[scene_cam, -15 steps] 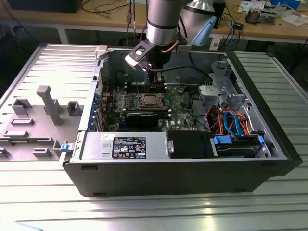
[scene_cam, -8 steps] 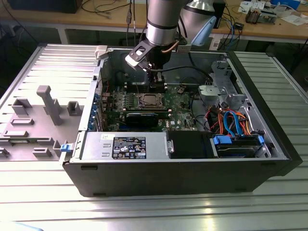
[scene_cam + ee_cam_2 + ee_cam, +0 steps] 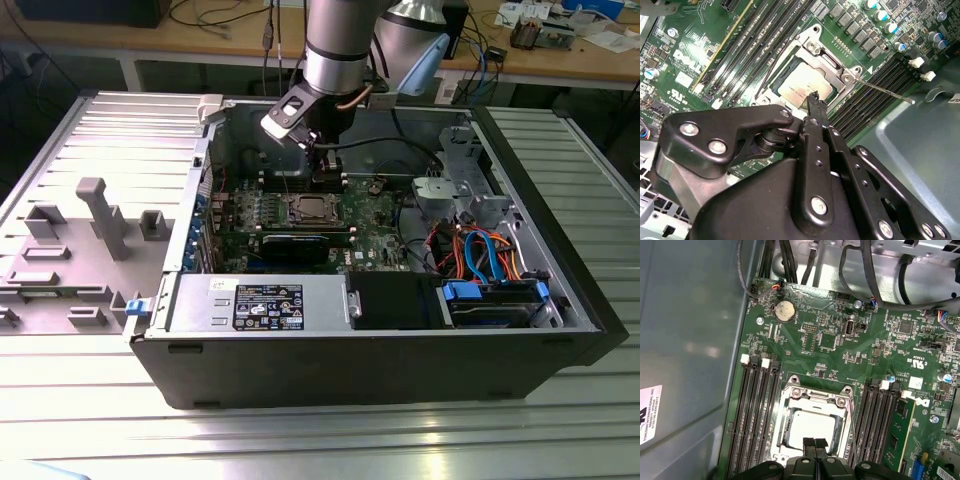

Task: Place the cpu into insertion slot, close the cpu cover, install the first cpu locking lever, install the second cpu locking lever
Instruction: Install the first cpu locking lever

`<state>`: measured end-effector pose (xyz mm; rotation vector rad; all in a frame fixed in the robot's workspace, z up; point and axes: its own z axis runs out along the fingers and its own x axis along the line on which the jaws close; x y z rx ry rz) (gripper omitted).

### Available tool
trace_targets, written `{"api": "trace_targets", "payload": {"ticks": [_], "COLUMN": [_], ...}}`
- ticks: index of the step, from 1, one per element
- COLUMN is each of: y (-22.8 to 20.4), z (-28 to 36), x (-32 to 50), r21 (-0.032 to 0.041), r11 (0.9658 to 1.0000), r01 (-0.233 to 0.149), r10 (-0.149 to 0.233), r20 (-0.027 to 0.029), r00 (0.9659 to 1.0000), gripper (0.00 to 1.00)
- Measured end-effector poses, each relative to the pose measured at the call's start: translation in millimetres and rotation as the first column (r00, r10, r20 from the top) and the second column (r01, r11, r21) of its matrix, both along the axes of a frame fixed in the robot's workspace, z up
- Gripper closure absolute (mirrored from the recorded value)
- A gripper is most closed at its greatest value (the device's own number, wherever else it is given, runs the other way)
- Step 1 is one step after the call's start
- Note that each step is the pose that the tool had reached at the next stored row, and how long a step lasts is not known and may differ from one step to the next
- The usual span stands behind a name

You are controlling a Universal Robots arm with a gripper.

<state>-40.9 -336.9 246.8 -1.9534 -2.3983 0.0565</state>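
Note:
The cpu (image 3: pixel 812 426) lies flat in the insertion slot (image 3: pixel 305 210) on the green board, its silvery top showing in both wrist views (image 3: pixel 801 86). The cpu cover (image 3: pixel 817 396) lies down around it as a metal frame (image 3: pixel 827 55). One thin locking lever (image 3: pixel 890 93) sticks out sideways over the memory slots. A second one (image 3: pixel 771 75) runs along the opposite side of the socket. My gripper (image 3: pixel 815 443) is shut, its black fingertips pressed together just above the cpu's near edge (image 3: pixel 814 98). Nothing is between them. In the exterior view my gripper (image 3: pixel 325 170) hangs over the socket's far side.
Long memory slots (image 3: pixel 757 410) flank the socket on both sides. A black card (image 3: pixel 295 245) lies in front of it, then the power supply (image 3: pixel 260 300). Coloured cables (image 3: pixel 480 250) fill the exterior view's right. The grey case wall (image 3: pixel 690 340) stands close by.

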Motion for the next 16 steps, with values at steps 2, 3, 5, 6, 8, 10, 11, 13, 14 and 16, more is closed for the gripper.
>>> {"api": "trace_targets", "payload": {"ticks": [2, 3, 5, 6, 8, 10, 11, 13, 14, 16], "y": [0.0, 0.0, 0.0, 0.0, 0.0, 0.0, 0.0, 0.0, 0.0, 0.0], "z": [0.0, 0.0, 0.0, 0.0, 0.0, 0.0, 0.0, 0.0, 0.0, 0.0], "x": [0.0, 0.0, 0.0, 0.0, 0.0, 0.0, 0.0, 0.0, 0.0, 0.0], "r21": [0.0001, 0.0001, 0.0000, 0.0001, 0.0001, 0.0001, 0.0001, 0.0001, 0.0001, 0.0001], "r11": [1.0000, 1.0000, 1.0000, 1.0000, 0.9999, 0.9999, 0.9999, 0.9998, 0.9998, 0.9997], "r01": [-0.004, -0.006, -0.008, -0.009, -0.012, -0.015, -0.016, -0.019, -0.021, -0.024], "r10": [0.004, 0.006, 0.008, 0.009, 0.012, 0.015, 0.016, 0.019, 0.021, 0.024], "r20": [0.0000, 0.0000, 0.0000, 0.0000, 0.0000, 0.0000, 0.0000, 0.0000, 0.0000, 0.0000], "r00": [1.0000, 1.0000, 1.0000, 1.0000, 0.9999, 0.9999, 0.9999, 0.9998, 0.9998, 0.9997], "gripper": [0.89, 0.89, 0.89, 0.89, 0.89, 0.89, 0.89, 0.89, 0.89, 0.89]}}
